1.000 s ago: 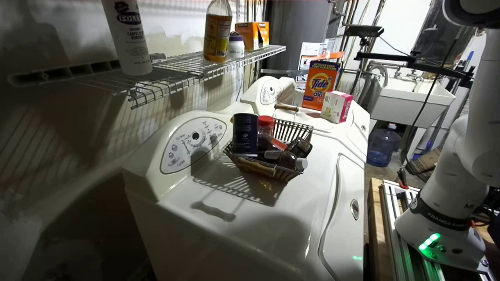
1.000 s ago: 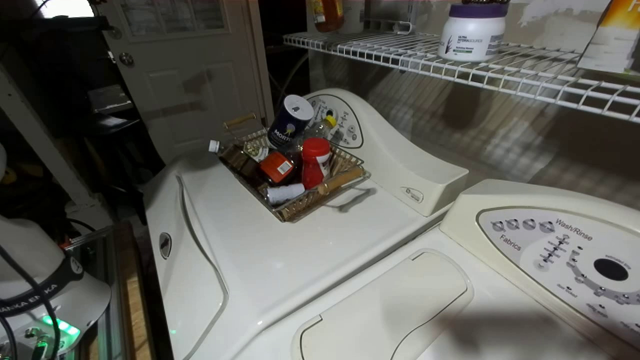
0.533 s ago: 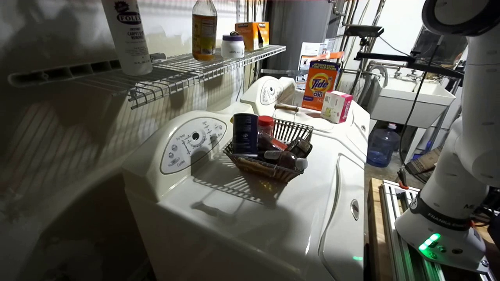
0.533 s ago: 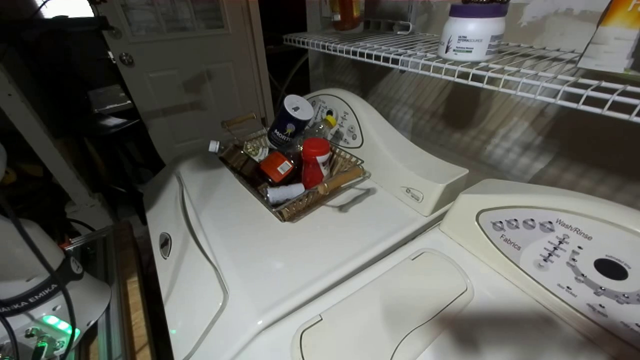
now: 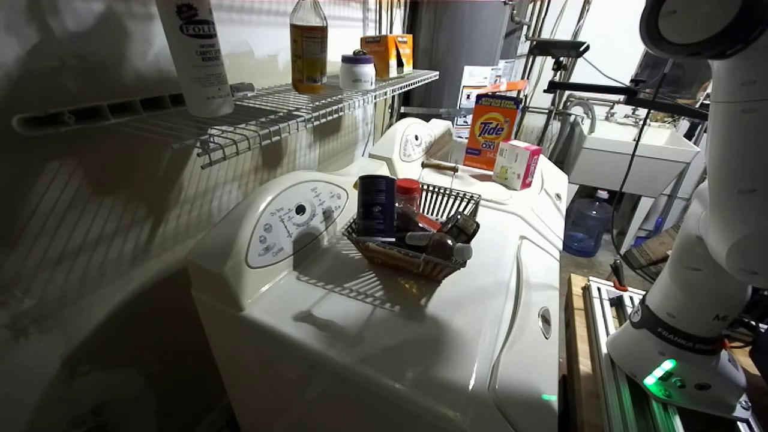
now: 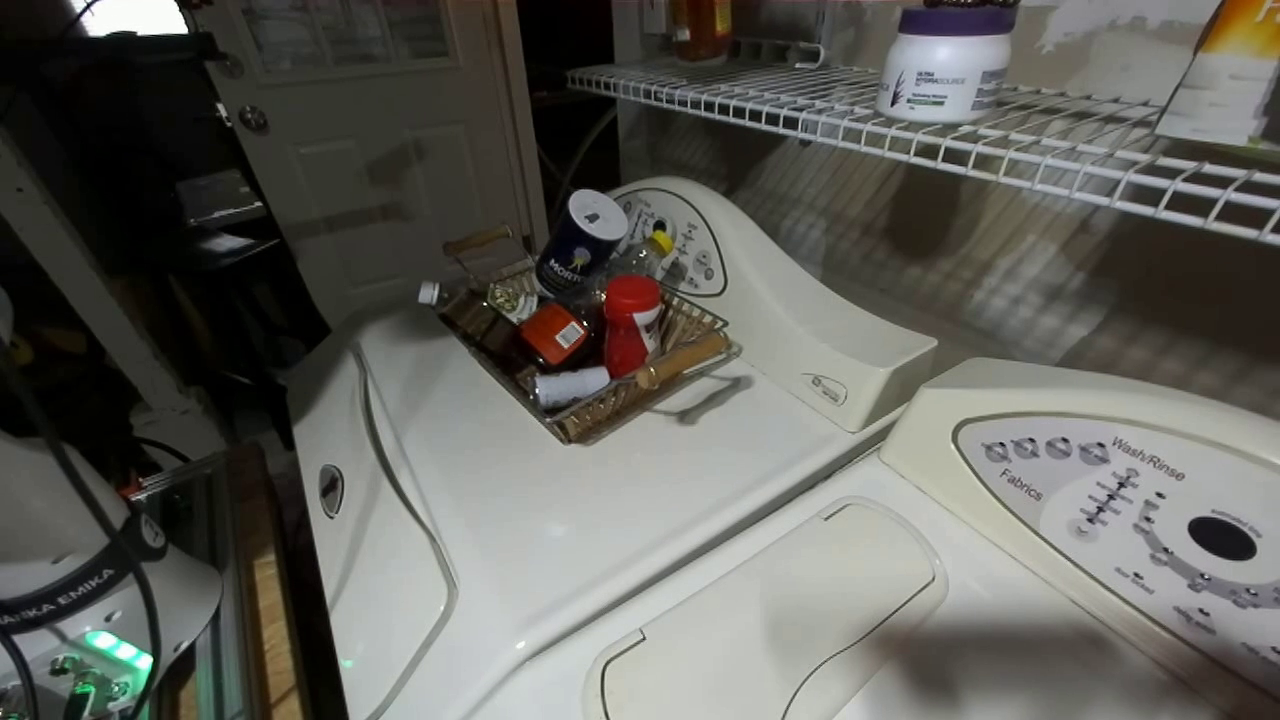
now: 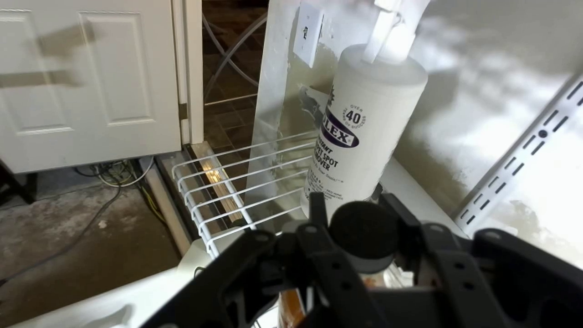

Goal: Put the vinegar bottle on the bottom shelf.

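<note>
The vinegar bottle [image 5: 308, 57], smooth, clear and filled with amber liquid, tapers to a narrow neck and is nearly upright at the upper left of centre in an exterior view. It is over the shelf [image 6: 830, 100], a grid of thin parallel white rods edged by a front rail; whether its base touches the rods cannot be told. Along the shelf stand a squat white jar [image 5: 357, 74] with a purple lid, an orange carton [image 5: 378, 57] and a tall white bottle [image 7: 360, 132] with dark print. Near the centre of both exterior views, a slatted basket [image 5: 447, 195] with wooden handles [image 6: 683, 362] holds a dark-blue canister [image 6: 580, 250] and glossy bottles [image 5: 441, 246]; it rests on a rounded, shiny white machine [image 6: 560, 500]. Only the wrist view shows the gripper [image 7: 354, 207], at lower centre: its black fingers [image 7: 318, 212] are drawn in narrow, holding the vinegar bottle, one to each side of its round dark cap [image 7: 363, 232]. That view alone shows a light switch [image 7: 309, 33]; a Tide box [image 5: 492, 131] and a deep sink [image 5: 624, 162] appear only in an exterior view, toward the upper right. Relative to one second earlier, the vinegar bottle lies farther left in an exterior view, where the arm [image 5: 732, 222] stands at the right; it leans less and is clear of the jar, which it partly covered.
</note>
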Robot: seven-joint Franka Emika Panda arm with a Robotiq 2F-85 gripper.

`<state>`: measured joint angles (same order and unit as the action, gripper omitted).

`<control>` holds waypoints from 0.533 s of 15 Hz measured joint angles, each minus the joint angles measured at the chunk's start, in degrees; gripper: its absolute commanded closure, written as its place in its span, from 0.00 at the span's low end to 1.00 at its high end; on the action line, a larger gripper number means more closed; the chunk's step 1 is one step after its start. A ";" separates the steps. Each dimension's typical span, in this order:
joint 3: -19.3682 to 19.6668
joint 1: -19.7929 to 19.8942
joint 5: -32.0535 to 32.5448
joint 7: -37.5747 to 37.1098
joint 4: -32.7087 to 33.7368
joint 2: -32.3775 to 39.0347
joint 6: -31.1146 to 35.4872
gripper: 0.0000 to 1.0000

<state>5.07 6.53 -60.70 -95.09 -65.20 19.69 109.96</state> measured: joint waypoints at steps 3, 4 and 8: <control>0.01 -0.04 0.01 -0.18 -0.43 -0.27 0.01 0.90; 0.01 -0.04 0.01 -0.32 -0.54 -0.38 0.01 0.90; 0.00 -0.04 0.01 -0.84 -0.73 -0.57 -0.06 0.90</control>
<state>5.07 6.49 -60.69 -95.93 -65.93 19.12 109.90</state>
